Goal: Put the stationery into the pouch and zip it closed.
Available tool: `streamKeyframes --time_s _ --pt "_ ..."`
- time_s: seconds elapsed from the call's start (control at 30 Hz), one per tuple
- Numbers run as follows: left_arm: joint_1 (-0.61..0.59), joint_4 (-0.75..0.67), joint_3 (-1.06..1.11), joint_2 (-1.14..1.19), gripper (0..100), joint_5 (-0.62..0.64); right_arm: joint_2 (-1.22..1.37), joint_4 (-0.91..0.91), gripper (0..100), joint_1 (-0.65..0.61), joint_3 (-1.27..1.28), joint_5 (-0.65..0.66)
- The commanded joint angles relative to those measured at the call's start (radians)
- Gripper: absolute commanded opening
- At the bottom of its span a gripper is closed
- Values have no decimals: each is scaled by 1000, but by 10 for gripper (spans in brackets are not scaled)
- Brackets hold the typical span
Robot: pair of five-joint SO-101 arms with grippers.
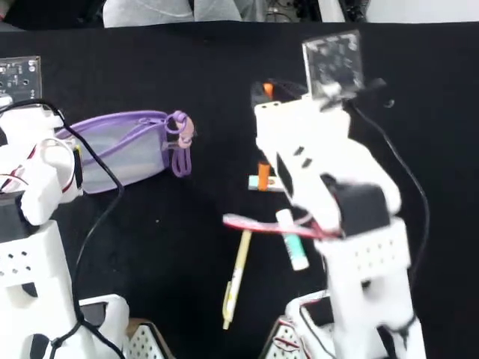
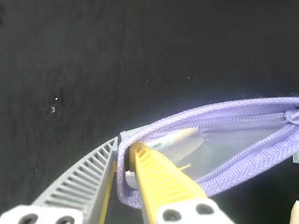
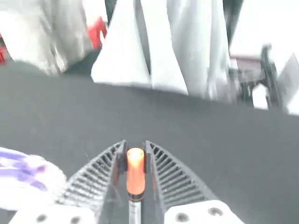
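A purple zip pouch (image 1: 127,149) lies at the left of the black table, its mouth open. My left gripper (image 2: 122,145) is shut on the pouch's (image 2: 224,140) end, yellow finger inside and grey finger outside. A pale pen-like item (image 2: 180,135) lies inside it. My right gripper (image 3: 135,150) is raised over the far middle of the table and is shut on an orange-tipped marker (image 3: 135,170); the marker's orange tip (image 1: 267,90) pokes out above the white arm. A yellow pen (image 1: 238,277) and a white and green stick (image 1: 293,241) lie near the front.
A small white and teal item (image 1: 262,180) lies partly under the right arm. A black cable (image 1: 97,217) trails across the table beside the left arm. A clear square plate (image 1: 333,63) is mounted on my right wrist.
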Motion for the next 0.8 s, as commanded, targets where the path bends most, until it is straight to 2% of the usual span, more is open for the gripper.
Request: streamKeyframes --time_s 0.0,0.2,0.53,0.77 --pt "97 -5 47 14 30 11 -117 -78 11 -34 -45 3" --pt "202 23 10 14 30 12 -269 -307 11 -106 130 3" --pt "205 20 -7 14 30 12 -633 -884 11 -262 624 3" --pt "205 20 -7 14 30 12 -661 -1214 11 -345 816 0"
